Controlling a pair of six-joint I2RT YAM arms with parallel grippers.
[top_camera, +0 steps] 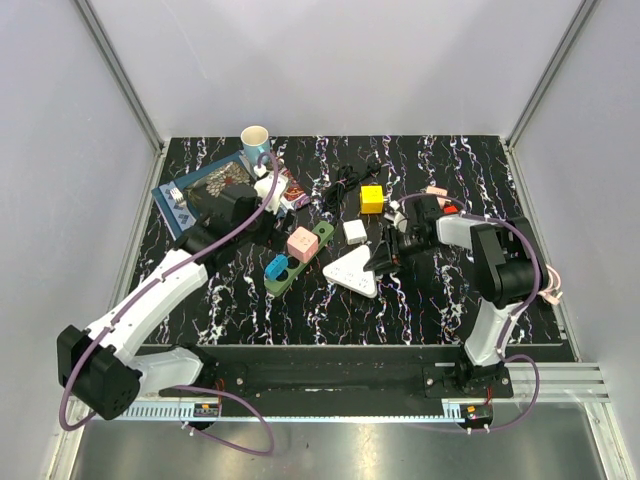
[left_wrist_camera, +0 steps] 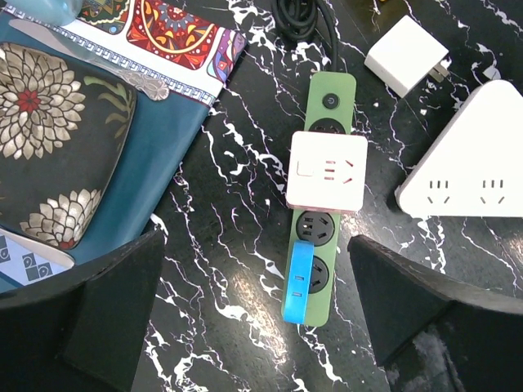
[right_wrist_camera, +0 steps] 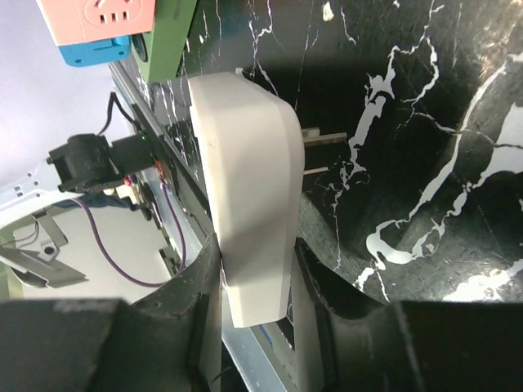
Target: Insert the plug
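Jaws of the right gripper (right_wrist_camera: 255, 286) pinch the white plug adapter (right_wrist_camera: 245, 163), prongs toward the tabletop and apparently not yet in the nearby green power strip (left_wrist_camera: 337, 82), while the left gripper (left_wrist_camera: 257, 241) hovers wide open above it.

White arm links (top_camera: 150, 295), black joints (top_camera: 95, 375), looping purple cables (top_camera: 238, 228), black wedge fingers (left_wrist_camera: 106, 318) on left hand (left_wrist_camera: 255, 245)

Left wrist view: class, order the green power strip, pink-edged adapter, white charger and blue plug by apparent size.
1. green power strip
2. pink-edged adapter, though it sits raised, nearer the camera
3. white charger
4. blue plug
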